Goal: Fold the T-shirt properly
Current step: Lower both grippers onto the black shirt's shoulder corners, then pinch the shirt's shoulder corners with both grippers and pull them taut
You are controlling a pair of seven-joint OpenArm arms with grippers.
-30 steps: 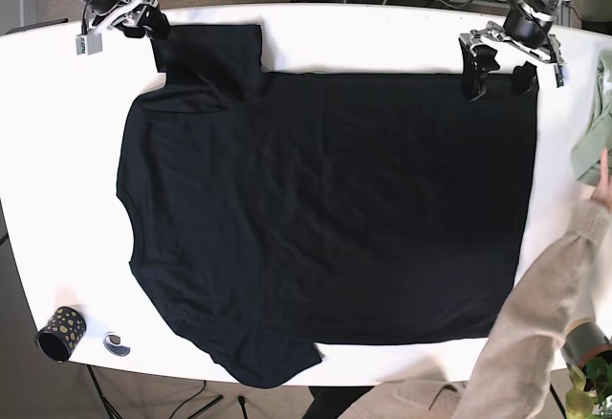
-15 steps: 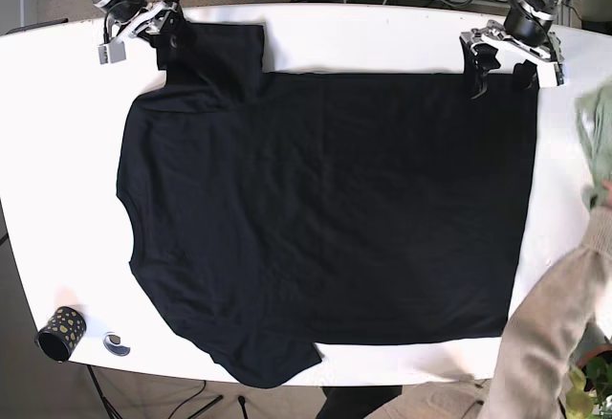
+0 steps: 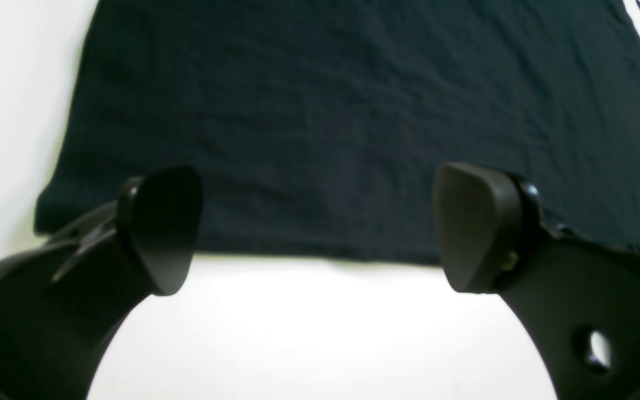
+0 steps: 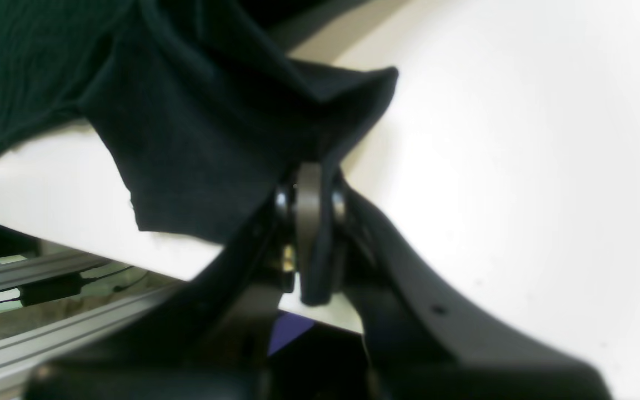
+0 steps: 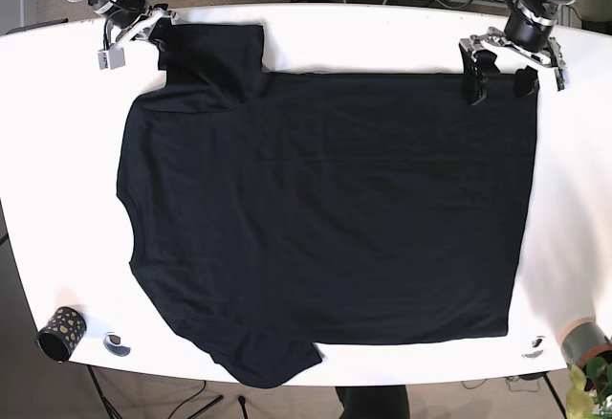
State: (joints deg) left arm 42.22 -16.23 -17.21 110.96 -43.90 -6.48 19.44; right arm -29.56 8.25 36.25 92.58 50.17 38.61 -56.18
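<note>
Base view shows the black T-shirt [image 5: 325, 213] spread flat across the white table [image 5: 57, 151], neck toward the view's left and hem toward its right, one sleeve at the top left and the other hanging at the bottom edge. The right gripper [image 5: 158, 34] sits at the top-left sleeve corner, and the right wrist view shows its jaws pinched together on the sleeve [image 4: 225, 139], with the cloth lifted into a small peak above the fingers [image 4: 309, 222] and draping back down to the table near its edge. The left gripper [image 5: 499, 73] stands at the top-right corner of the shirt, over the hem side. From the left wrist view, its two dark pads [image 3: 164, 228] are spread wide apart, with nothing between them; the shirt's edge [image 3: 320, 253] runs across just behind them, lying flat on the table. A dotted black cup [image 5: 59, 333] stands at the table's bottom-left corner, with a small round thing [image 5: 116, 344] just beside it, too small to identify. Another small round thing [image 5: 534, 346] lies near the bottom-right corner, beside a grey roll [image 5: 585, 341] and a green plant [image 5: 591, 385] at the edge of the frame.
</note>
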